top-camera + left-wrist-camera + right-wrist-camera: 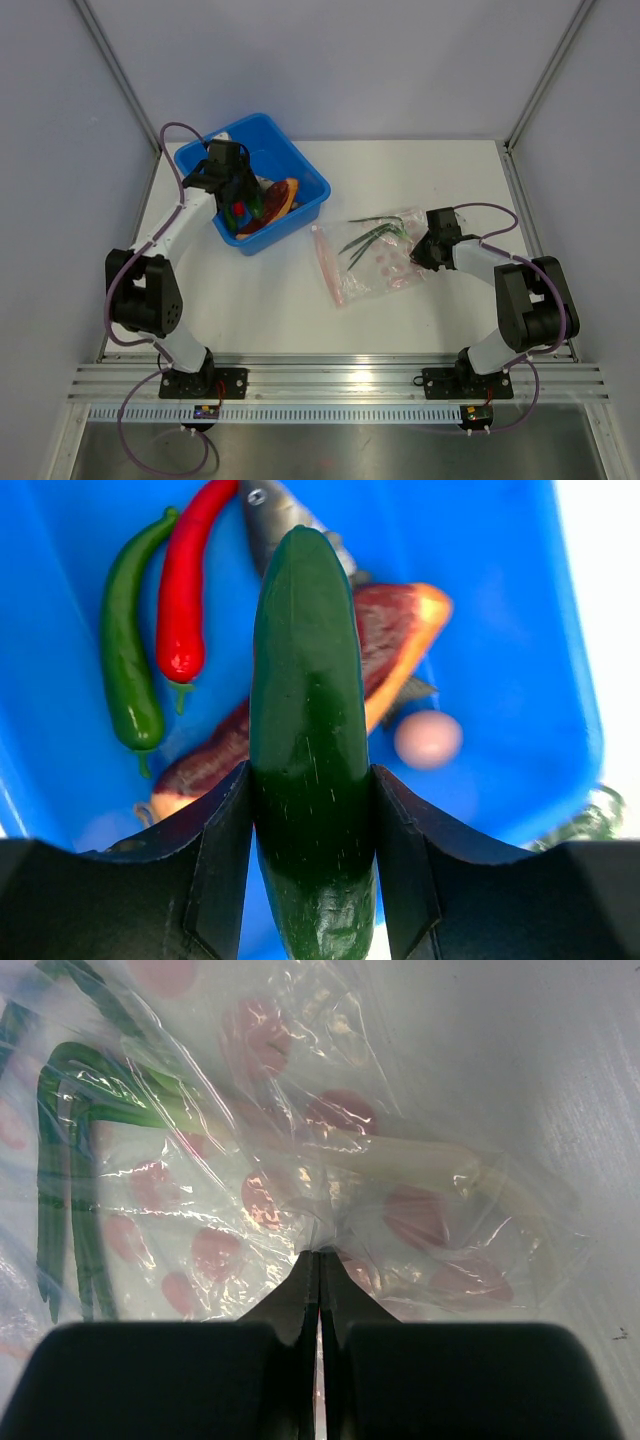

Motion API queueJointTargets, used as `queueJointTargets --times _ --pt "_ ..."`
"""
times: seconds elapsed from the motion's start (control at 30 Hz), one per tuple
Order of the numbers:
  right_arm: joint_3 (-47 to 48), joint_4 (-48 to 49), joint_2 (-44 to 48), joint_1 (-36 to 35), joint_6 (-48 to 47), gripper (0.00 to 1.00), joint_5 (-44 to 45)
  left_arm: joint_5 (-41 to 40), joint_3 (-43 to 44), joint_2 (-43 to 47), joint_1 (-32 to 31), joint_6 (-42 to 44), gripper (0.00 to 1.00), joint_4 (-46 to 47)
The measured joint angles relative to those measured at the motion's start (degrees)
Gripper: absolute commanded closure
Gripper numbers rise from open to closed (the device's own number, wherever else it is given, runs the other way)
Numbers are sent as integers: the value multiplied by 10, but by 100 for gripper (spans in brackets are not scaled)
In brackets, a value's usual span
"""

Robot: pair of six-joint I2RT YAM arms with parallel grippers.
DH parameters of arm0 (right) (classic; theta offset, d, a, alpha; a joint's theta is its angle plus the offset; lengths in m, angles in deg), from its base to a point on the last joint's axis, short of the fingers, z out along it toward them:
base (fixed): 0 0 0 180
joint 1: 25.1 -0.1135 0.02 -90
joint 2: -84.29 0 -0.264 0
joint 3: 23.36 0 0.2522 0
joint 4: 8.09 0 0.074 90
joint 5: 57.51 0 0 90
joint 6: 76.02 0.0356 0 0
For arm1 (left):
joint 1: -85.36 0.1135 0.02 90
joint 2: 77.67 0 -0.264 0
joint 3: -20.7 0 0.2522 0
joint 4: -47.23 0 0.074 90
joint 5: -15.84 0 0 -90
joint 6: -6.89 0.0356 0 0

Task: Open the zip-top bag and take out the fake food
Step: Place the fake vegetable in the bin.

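Crinkly clear bag pinched; left fingers grip glossy green cucumber.

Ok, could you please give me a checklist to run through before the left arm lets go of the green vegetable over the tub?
1. Left gripper clamps the dark green vegetable: ok.
2. Vegetable hangs over the blue tub: ok.
3. Tub has bare floor beyond the red chili and green chili: ok.
4. Right gripper is shut on the bag: ok.
5. Bag emptied: not ok, green stalks are inside.
6. Bag mouth open wide enough for the next reach: cannot tell.
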Motion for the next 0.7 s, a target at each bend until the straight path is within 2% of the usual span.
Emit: queueJointTargets --times 0.17,0.27,0.3,0.7 --pt "0 0 0 0 0 100 0 3 0 -37 12 0 66 4" --pt "0 0 0 0 0 100 0 3 0 -44 14 1 56 5" --pt "0 0 0 0 0 100 0 3 0 -45 14 1 55 6" --pt "0 0 0 0 0 100 0 12 0 -83 16 9 56 18"
